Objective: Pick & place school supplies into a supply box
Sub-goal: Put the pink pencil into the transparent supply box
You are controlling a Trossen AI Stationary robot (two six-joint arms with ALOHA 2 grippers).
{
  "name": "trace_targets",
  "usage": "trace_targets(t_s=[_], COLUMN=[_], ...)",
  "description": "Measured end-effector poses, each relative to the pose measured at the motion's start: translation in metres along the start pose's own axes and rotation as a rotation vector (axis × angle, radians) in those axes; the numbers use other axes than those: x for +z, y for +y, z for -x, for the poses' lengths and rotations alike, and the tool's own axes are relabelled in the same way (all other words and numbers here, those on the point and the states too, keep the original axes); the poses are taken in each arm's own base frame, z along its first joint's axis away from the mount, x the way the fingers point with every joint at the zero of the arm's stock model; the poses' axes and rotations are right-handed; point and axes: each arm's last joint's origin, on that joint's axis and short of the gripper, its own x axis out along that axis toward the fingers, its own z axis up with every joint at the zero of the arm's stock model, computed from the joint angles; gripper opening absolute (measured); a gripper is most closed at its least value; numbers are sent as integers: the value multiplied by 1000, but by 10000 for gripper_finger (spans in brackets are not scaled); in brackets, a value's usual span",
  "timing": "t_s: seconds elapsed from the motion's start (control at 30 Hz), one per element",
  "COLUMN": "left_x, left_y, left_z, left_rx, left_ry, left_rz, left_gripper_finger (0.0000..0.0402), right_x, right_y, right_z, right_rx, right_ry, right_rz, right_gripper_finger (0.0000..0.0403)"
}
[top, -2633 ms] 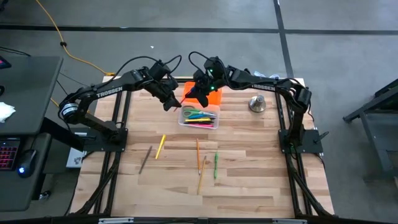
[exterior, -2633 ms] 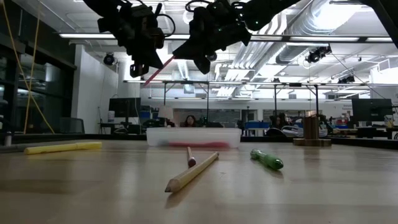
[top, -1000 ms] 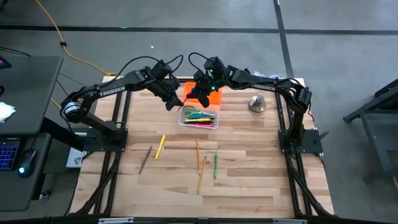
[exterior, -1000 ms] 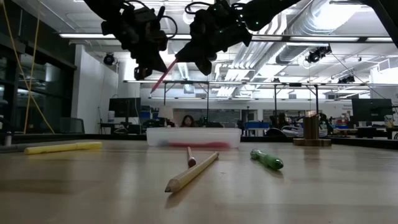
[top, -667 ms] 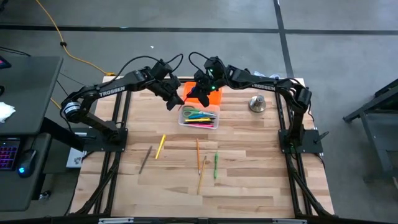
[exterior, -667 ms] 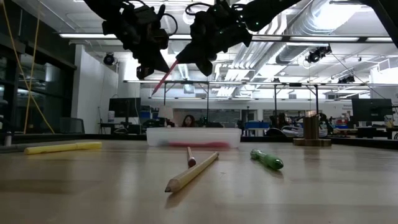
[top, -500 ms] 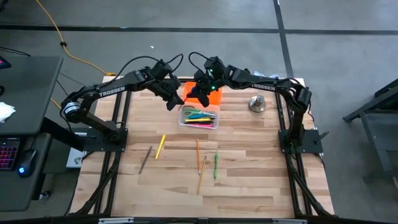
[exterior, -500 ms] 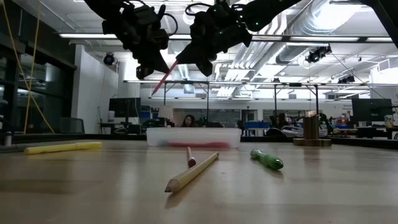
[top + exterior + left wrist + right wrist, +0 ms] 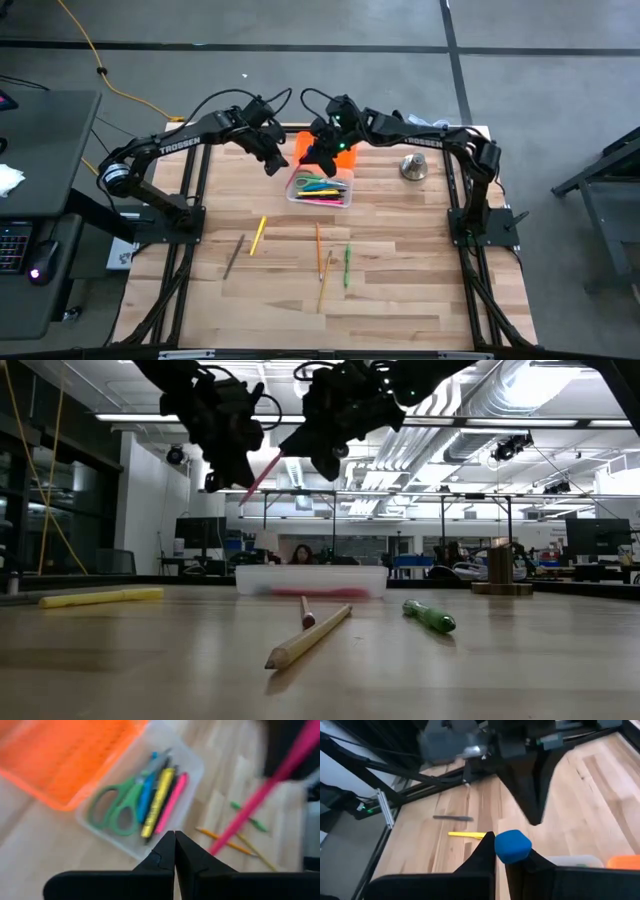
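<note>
The supply box [image 9: 322,192], clear with an orange lid [image 9: 346,157], stands at the table's far middle. It holds green scissors [image 9: 120,807] and several pens. My right gripper hovers above its far left part, my left gripper just left of it. My right gripper [image 9: 318,157] is shut on a pink pen [image 9: 262,475] that slants down toward the table's left. My left gripper [image 9: 174,840] is shut with nothing between its fingers, and it stands right beside the pen's lower end [image 9: 220,845]. More school supplies lie on the near table: a yellow marker [image 9: 257,235], a dark pencil [image 9: 233,256], pencils [image 9: 321,262] and a green pen [image 9: 347,266]. My right gripper pinches the pink pen's upper end between its two fingers; a blue end [image 9: 512,846] shows at the fingertips. The pen sticks out ahead of the fingers, slanting down toward the table's left, lifted clear above the box. My left gripper: whether its finger touches the pen's lower end, I cannot tell.
A silvery bell-like object [image 9: 413,166] stands to the right of the box. The loose supplies lie spread across the middle and near part of the wooden table [image 9: 400,290]. In the low view a person sits far behind the table.
My left gripper has moved only a little, and its fingertips are still beside the pen's lower end. The pink pen has stayed slanted in my right gripper.
</note>
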Motion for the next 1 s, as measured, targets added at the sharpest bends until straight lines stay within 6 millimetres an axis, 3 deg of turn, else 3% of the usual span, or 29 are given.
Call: trace_targets(t_s=[0.43,0.8,1.0], left_x=[0,4,4], left_y=[-6,-7,-7], left_z=[0,0,0], left_rx=[-175,-189,-195], left_ry=[-1,-33,-32], left_rz=[-40,-39,-24], left_gripper_finger=[48,192,240], right_x=[-4,-4,-3], right_y=[-5,-6,-6], right_z=[2,2,1], right_rx=[-52,-77,-77], right_ry=[26,28,14], right_rz=[-23,-18,-8], right_gripper_finger=[0,0,0])
